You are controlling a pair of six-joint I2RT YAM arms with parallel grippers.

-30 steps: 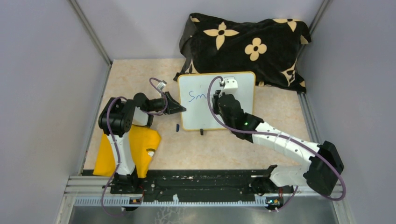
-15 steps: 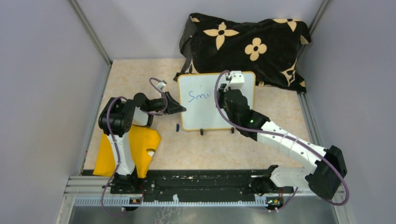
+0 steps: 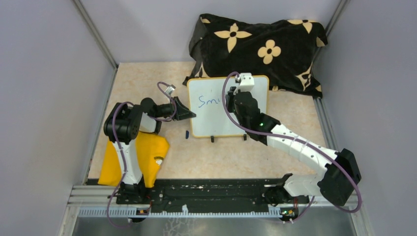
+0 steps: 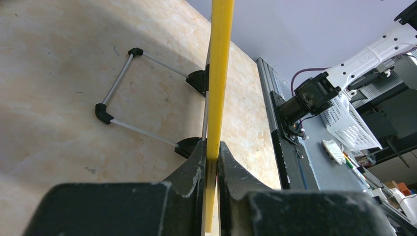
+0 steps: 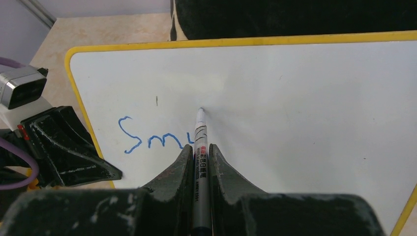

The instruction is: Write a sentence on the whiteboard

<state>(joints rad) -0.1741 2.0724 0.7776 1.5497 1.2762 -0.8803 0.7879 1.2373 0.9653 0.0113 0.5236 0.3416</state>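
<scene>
We see a beige marbled surface (image 3: pixel 147 78) carrying a black flowered cloth (image 3: pixel 255 49) at the back and, in front of it, the white yellow-rimmed whiteboard (image 3: pixel 209 120). The left gripper (image 4: pixel 211 147) clamps the board's left edge. The right gripper (image 5: pixel 200 150) clamps a slim white marker (image 5: pixel 199 132), its tip beside the blue letters (image 5: pixel 152 137).

The left arm (image 3: pixel 129 129) sits folded low, and the left tool (image 4: pixel 212 147) is pinched shut on the whiteboard (image 4: pixel 219 73) rim. The right arm (image 3: pixel 300 147) stretches forward, wrist bent down. The right tool (image 5: pixel 199 150) is clamped on a marker (image 5: pixel 200 132) that points ahead of its fingertips.
</scene>
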